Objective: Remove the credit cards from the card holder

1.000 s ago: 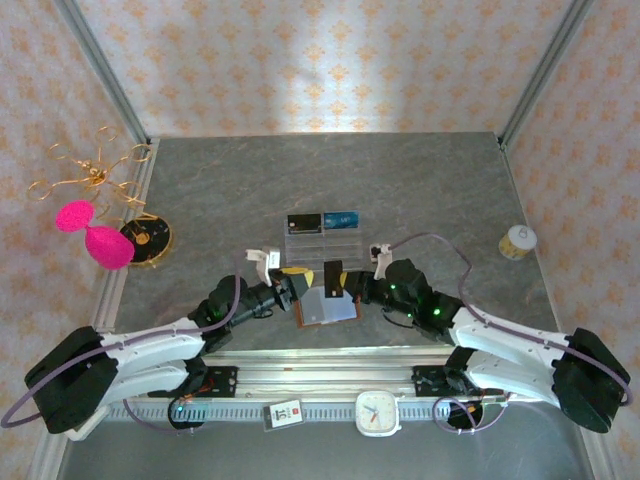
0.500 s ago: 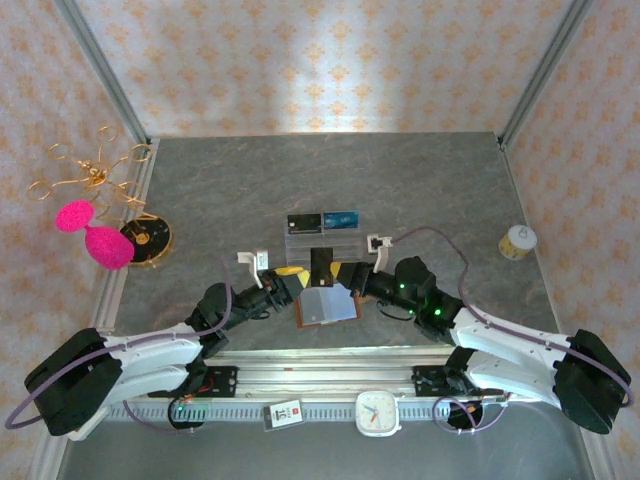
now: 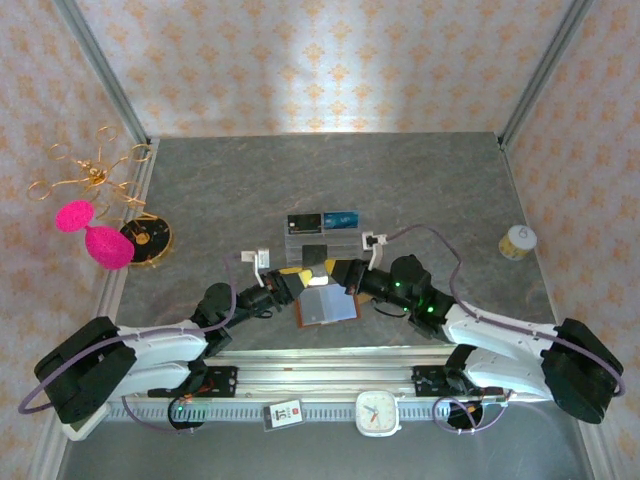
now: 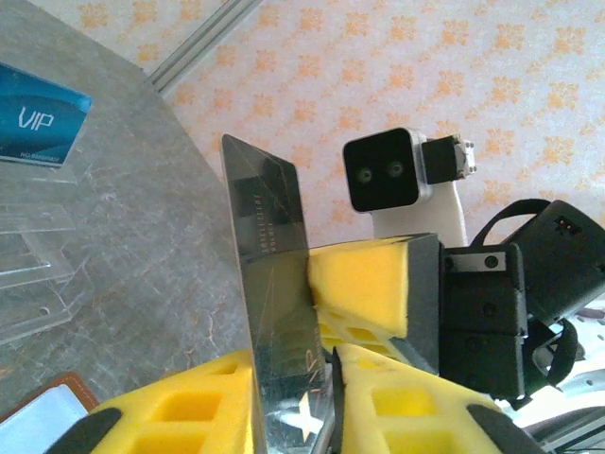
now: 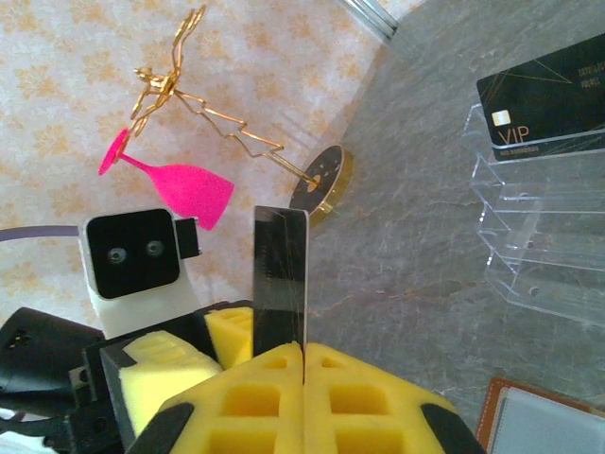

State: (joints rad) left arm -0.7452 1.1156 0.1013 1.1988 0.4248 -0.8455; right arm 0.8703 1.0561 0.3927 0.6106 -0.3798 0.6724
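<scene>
Black plastic credit card [image 3: 316,254] stands edge-up, clamped by the right gripper [image 5: 302,364] alone, just above the open brown leather card holder [image 3: 326,306]. Since a second ago it has shifted leftward, nearer the clear plastic tray [image 3: 322,243].

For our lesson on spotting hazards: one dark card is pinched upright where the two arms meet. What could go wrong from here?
1. The right gripper pinches the dark card by one end only, and the jaws of the left gripper flank it closely. A nudge could twist it loose.
2. The clear tray stands just beyond. A careless swing might knock it.
</scene>
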